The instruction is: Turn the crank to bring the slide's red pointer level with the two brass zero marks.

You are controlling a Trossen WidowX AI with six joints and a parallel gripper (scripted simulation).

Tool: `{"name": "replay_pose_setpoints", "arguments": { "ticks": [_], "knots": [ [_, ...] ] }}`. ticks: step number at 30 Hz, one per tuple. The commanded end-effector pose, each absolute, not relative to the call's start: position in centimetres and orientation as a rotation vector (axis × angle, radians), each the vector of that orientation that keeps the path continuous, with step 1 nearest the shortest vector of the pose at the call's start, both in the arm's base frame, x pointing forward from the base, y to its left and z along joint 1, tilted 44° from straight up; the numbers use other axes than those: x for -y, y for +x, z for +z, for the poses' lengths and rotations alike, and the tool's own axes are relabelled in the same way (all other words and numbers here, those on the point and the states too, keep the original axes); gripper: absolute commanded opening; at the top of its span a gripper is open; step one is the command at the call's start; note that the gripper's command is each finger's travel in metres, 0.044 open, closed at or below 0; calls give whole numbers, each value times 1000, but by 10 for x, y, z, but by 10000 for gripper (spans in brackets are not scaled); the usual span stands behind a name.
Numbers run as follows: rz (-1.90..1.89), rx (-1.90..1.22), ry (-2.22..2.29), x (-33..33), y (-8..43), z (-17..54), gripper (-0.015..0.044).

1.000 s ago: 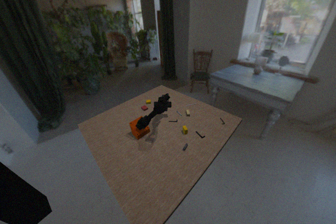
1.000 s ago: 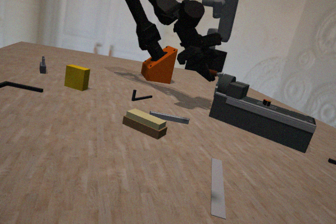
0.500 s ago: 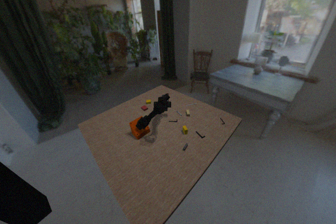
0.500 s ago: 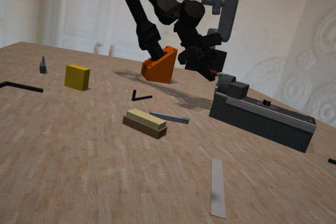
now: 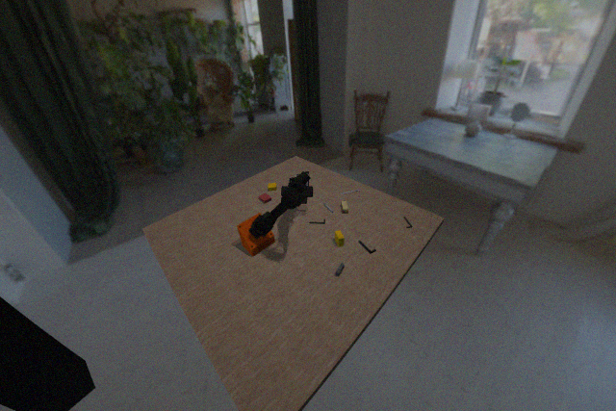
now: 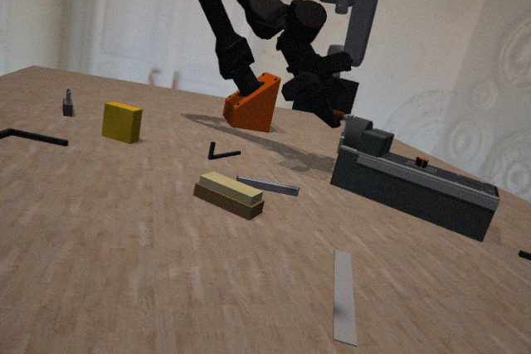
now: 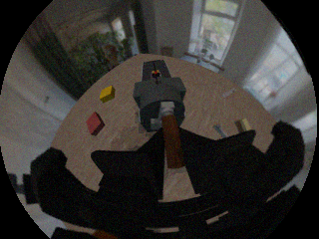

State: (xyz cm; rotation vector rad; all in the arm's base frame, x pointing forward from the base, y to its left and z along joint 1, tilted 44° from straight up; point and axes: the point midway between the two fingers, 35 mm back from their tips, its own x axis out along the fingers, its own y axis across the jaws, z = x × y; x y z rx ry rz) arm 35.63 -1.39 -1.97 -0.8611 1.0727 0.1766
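The black, angular arm point(image 5: 279, 208) point(image 6: 266, 12) rises from an orange, dark-screwed wedge base point(image 5: 248, 243) point(image 6: 256, 116).

Crank handle point(image 6: 338, 114) point(image 7: 172, 144) is reddish brown, gripper point(image 6: 335, 119) point(image 7: 167, 129) plain black. Machine point(image 6: 411, 196) point(image 7: 159, 92) comes in dark gray, with lighter gray strip along top edge. Little slide block point(image 6: 421, 162) point(image 7: 156, 74) mixes black and orange. Robot base point(image 5: 250, 244) point(image 6: 257, 112) is super bright orange with dark dots. Tabletop point(image 5: 269, 307) point(image 6: 149, 255) is tan-pinkish wood, streaky grain all over. Yellow block point(image 5: 339, 238) point(image 6: 120, 123) is solid mustard. Two-tone block point(image 5: 345, 207) point(image 6: 229, 196): cream over brown. Other block point(image 5: 265, 197) point(image 7: 95, 123) is dull red, flat strip point(image 6: 344, 298) pale gray.
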Motion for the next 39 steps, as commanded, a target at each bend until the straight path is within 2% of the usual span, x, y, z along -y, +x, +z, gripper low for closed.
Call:
{"name": "replay_pose_setpoints", "arguments": {
  "ticks": [1,39],
  "knots": [
    [201,-1075,-862,7,351,-24,0],
    [201,-1075,-862,5,348,-28,0]
  ]
}}
